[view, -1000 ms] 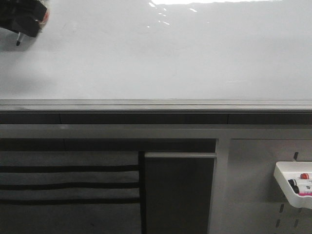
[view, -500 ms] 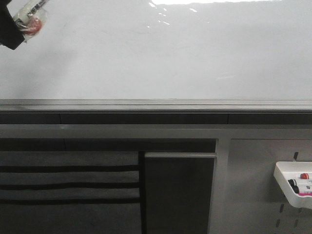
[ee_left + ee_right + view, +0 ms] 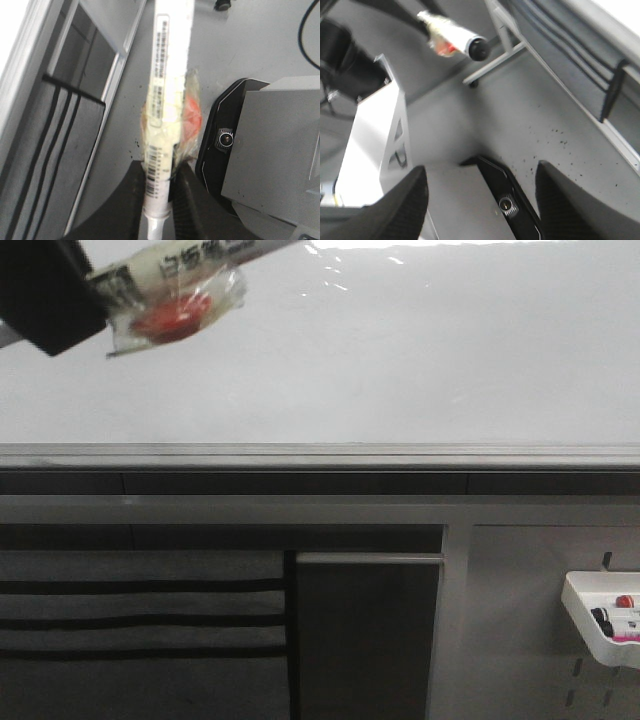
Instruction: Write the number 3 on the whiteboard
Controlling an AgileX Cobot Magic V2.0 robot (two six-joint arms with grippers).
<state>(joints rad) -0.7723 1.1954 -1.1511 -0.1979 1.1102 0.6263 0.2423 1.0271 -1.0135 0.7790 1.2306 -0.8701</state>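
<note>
front view: whiteboard (image 3: 400, 360) fills upper half, edge rail (image 3: 320, 452) along its lower side. left gripper (image 3: 45, 290) w/ marker (image 3: 190, 265) at upper left, before the board. tray (image 3: 600, 620) on perforated panel (image 3: 530, 620), lower right.

We see a grey floor (image 3: 530, 130) flecked with dark specks beyond the right pincer (image 3: 480, 200), whose jaws stand wide apart; a grey frame foot (image 3: 492, 65) stands on it well ahead of that pincer. In the left wrist view a grey box (image 3: 275, 150) sits on the floor just beside the left pincer (image 3: 159, 192), which clamps a marker (image 3: 162, 100)
</note>
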